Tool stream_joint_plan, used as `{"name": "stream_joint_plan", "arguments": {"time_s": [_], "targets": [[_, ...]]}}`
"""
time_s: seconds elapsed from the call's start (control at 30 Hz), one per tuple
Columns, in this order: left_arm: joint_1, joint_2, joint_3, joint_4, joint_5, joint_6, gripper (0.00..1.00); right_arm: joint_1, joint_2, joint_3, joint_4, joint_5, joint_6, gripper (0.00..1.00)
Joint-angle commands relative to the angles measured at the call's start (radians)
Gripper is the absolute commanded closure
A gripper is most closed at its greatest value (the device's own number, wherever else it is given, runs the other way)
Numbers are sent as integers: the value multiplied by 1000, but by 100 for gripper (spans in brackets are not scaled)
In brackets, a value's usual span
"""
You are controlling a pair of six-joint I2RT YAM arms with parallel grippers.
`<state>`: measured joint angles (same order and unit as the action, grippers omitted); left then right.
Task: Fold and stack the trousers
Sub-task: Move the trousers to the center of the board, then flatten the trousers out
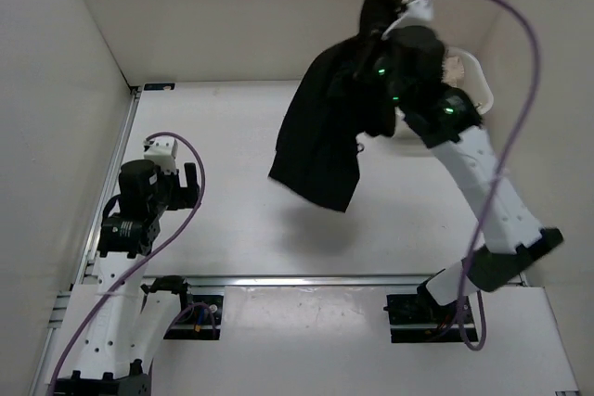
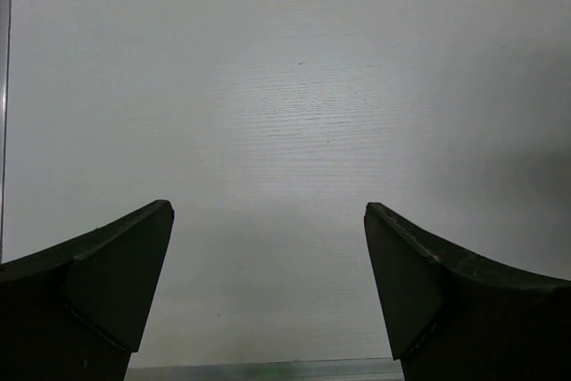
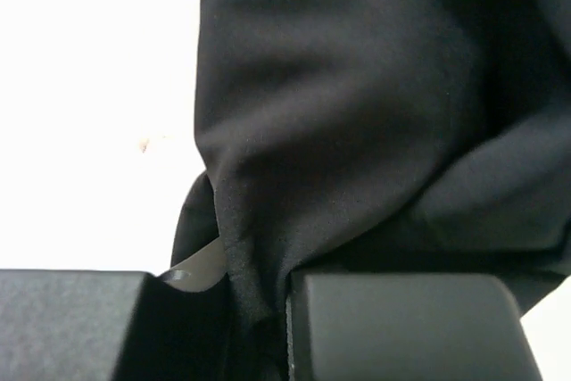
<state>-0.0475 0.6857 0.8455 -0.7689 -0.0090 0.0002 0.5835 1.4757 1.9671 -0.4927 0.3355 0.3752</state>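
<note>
Trousers (image 1: pixel 320 136) hang bunched from the right pincer (image 3: pixel 260 310) above the table (image 1: pixel 232 220).

In the top view we see bright, even light from above; the white table (image 1: pixel 232 220) is a little washed out, and a faint soft shadow lies on it under the trousers (image 1: pixel 320 141). In the left wrist view the dark fingers (image 2: pixel 98 301) show little detail, and grey shading falls at the right. In the right wrist view the background burns to pure white and the near cloth is blurred.
</note>
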Motion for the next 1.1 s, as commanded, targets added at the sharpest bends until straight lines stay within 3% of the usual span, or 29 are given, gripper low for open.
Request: {"name": "stream_joint_plan", "arguments": {"time_s": [0.0,0.03,0.07,0.1,0.23,0.3,0.37,0.4,0.5,0.6,0.8,1.0,1.07], "targets": [[6,72,38,19,47,0,0,47,161,-108,-147,-41,248,74],[6,90,68,10,56,0,0,47,225,-108,-162,-73,270,65],[6,110,84,-6,70,0,0,56,263,-94,-171,-163,271,37],[6,153,104,-22,90,0,0,56,306,-61,-199,-196,271,29],[6,314,248,-268,263,0,0,56,501,188,-456,-219,239,16],[-8,421,323,-350,264,0,1,56,430,94,-474,-138,229,11],[-49,484,378,-389,264,0,9,35,338,-70,-364,-104,243,11],[-75,511,389,-398,264,0,11,23,251,-240,-322,-104,264,11],[-227,619,400,-398,254,0,12,-40,155,-471,-228,-148,294,11],[-360,685,385,-379,235,0,12,-80,146,-583,-166,-228,285,11],[-390,710,146,-225,77,0,12,-62,219,-606,-98,-427,237,11],[-399,652,-61,-146,92,0,11,-25,339,-654,-107,-561,237,10],[-399,652,-109,-113,83,0,15,-25,386,-665,-107,-614,223,13]]}}
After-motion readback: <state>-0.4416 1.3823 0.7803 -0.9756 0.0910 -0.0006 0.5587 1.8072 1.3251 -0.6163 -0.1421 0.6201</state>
